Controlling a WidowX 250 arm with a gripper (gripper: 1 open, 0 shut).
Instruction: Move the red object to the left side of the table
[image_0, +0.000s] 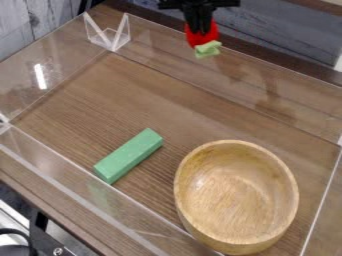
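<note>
My gripper (201, 28) hangs at the top of the camera view, above the far side of the table (227, 105). Its dark fingers are shut on the red object (203, 37), a small glossy red toy fruit whose light green leafy stem points down and to the right. The fruit is held up in the air, clear of the tabletop, near the far acrylic wall and a little right of centre. The upper part of the gripper is cut off by the frame edge.
A green rectangular block (128, 154) lies on the wood at the front left. A large wooden bowl (237, 194) stands at the front right. Low clear acrylic walls (107, 35) ring the table, with a folded corner piece at the far left.
</note>
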